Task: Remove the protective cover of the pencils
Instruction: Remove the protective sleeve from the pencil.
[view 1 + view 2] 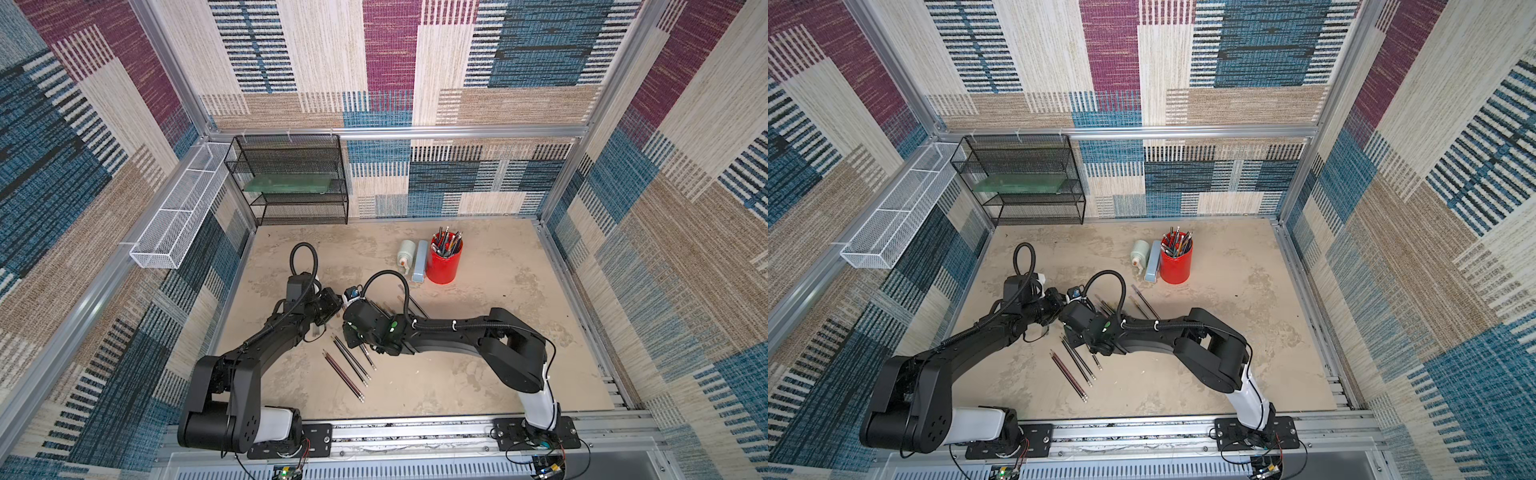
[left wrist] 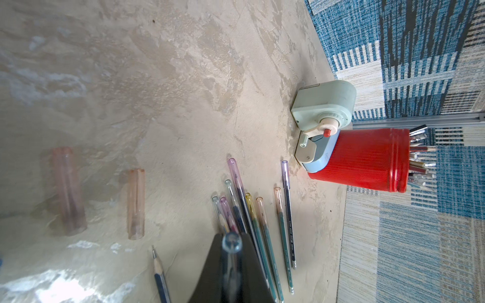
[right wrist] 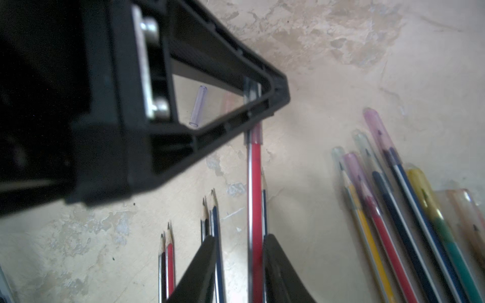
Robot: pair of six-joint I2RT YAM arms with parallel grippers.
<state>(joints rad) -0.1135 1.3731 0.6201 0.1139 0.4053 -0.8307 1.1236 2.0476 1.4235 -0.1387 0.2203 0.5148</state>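
My left gripper [image 2: 231, 240] is shut on the translucent protective cover [image 2: 231, 242] of a red pencil [image 3: 256, 196]. The right wrist view shows those left fingertips [image 3: 273, 97] clamped on the cover [image 3: 256, 131], which still sits over the pencil's tip. My right gripper [image 3: 240, 241] is open. The red pencil's shaft runs between its fingers and lies against one of them. Several bare pencils [image 3: 212, 217] lie beside it on the table, also in a top view [image 1: 347, 370]. Several capped pencils [image 2: 252, 210] lie in a fan nearby. Loose covers [image 2: 136, 204] lie apart on the table.
A red cup [image 1: 444, 259] full of pens and pencils stands at the back right. Beside it are a pale green sharpener [image 1: 405, 251] and a grey-blue box [image 1: 420, 262]. A black mesh rack [image 1: 291, 183] and a white wire basket [image 1: 174, 224] line the back left.
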